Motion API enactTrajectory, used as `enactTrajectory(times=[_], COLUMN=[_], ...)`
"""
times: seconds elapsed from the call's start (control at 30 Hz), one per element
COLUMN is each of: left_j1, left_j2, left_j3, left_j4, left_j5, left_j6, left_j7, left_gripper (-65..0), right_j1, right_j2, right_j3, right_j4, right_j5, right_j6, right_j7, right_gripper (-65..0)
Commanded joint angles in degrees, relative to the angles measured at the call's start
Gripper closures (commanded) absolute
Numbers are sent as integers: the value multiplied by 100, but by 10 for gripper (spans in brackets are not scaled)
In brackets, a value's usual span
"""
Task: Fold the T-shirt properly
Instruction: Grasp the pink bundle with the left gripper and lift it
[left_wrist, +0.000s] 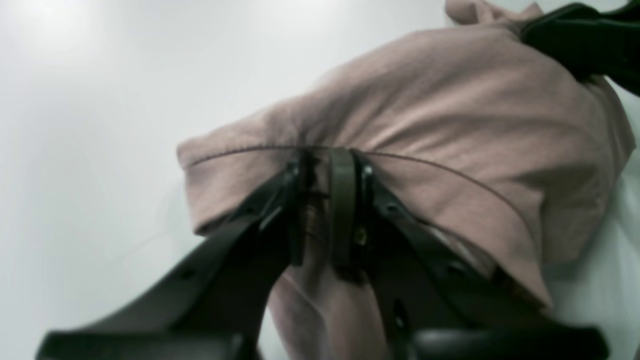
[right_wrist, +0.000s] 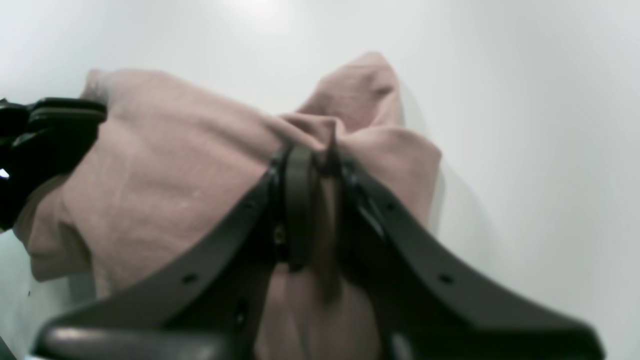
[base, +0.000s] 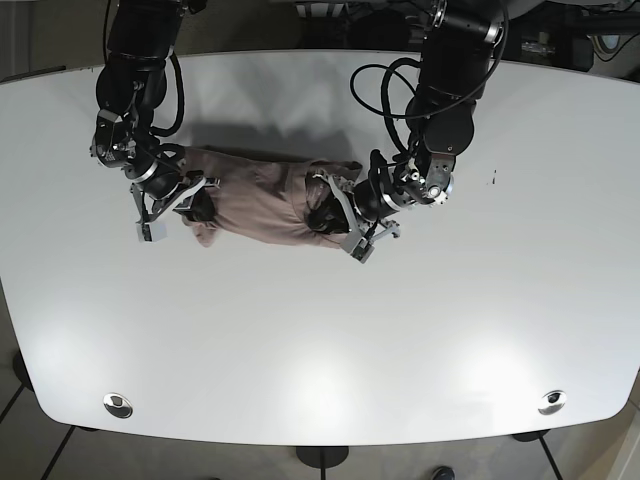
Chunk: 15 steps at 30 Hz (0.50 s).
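White table (base: 420, 330), pink T-shirt (base: 262, 205) bunched, both pincers clamping its ends

Two black arms with looping black cables, silver wrist joints, and dark screw-dotted pincer fingers (left_wrist: 235, 240)

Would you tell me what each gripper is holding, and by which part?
Both grip the dusty-pink cotton T-shirt: left gripper at a stitched hem, right gripper on bunched fabric.
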Motion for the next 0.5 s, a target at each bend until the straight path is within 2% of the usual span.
enactTrajectory(times=[0.03, 0.13, 0.2, 0.27, 0.37, 0.5], left_j1=[-40, 127, 382, 664, 1261, 1675], left_j2=[-22, -250, -303, -303, -312, -285], left_j3=[-3, -3, -3, -3, -12, -3], left_j4=[214, 1058, 1867, 2474, 3212, 3036], left_j5=[217, 208, 208, 217, 244, 217], left_j6=[86, 86, 86, 86, 86, 77], left_j7=[246, 281, 571, 844, 1099, 1081], left_gripper=[-60, -60, -60, -60, -60, -60], right_j1=[29, 20, 73, 214, 513, 636], right_j2=[113, 131, 148, 315, 438, 614], right_j3=[19, 28, 28, 28, 19, 19], right_j4=[449, 1003, 1170, 1082, 361, -474], right_j5=[23, 23, -39, -47, -30, -39], right_j6=[-5, -5, -5, -5, -5, 470], right_j7=[-40, -277, -312, -312, -216, 215], right_gripper=[-71, -71, -71, -71, -71, -71])
